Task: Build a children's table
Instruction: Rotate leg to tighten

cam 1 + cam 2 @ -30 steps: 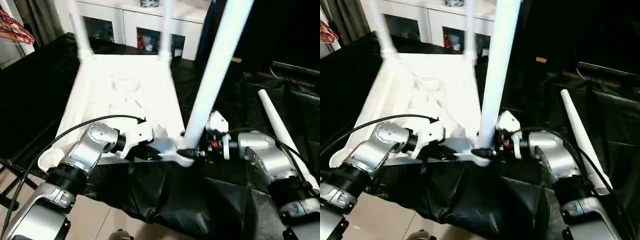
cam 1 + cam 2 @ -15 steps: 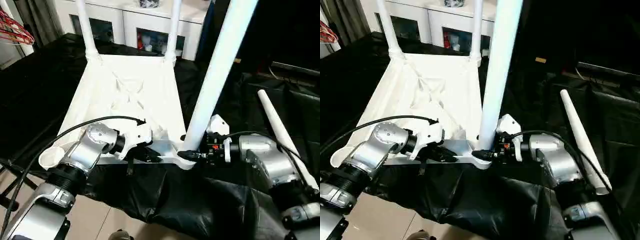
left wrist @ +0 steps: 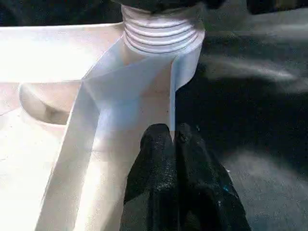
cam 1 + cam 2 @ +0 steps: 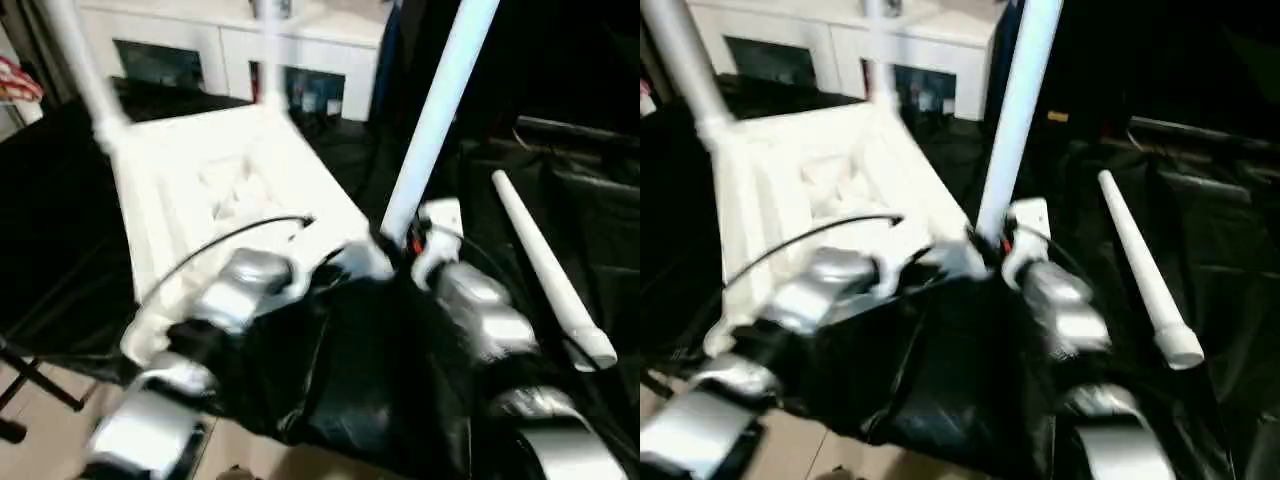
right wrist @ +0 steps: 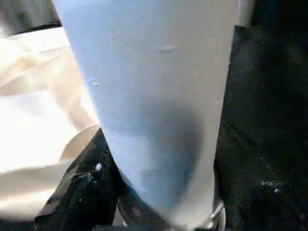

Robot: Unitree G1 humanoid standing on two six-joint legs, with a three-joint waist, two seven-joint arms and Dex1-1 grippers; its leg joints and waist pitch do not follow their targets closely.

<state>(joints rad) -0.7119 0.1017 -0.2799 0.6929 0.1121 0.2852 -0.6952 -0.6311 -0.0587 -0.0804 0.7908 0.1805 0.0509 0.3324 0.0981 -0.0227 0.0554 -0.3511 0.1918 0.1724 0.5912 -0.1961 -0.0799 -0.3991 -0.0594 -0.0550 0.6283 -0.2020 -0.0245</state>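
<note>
The children's table lies upside down, its white ribbed top (image 4: 200, 190) on the black cloth. Two legs (image 4: 85, 70) stand in the far corner sockets. A third leg (image 4: 435, 110) stands upright in the near right corner socket (image 3: 161, 41). My right gripper (image 4: 395, 240) is shut around this leg's base, a black finger (image 5: 82, 192) pressed against its side. My left gripper (image 3: 172, 132) is shut on the thin rim wall just beside that socket. A loose fourth leg (image 4: 545, 265) lies on the cloth to the right.
A white cabinet with glass doors (image 4: 300, 70) stands behind the table. Black cloth (image 4: 350, 380) drapes over the near edge and the right side. A black cable (image 4: 215, 245) arcs over my left forearm. Bare floor (image 4: 60, 420) shows at the lower left.
The whole picture has swung and blurred, so the camera has moved. Both grippers stay at the same near right corner, the left on the rim and the right at the leg's base.
</note>
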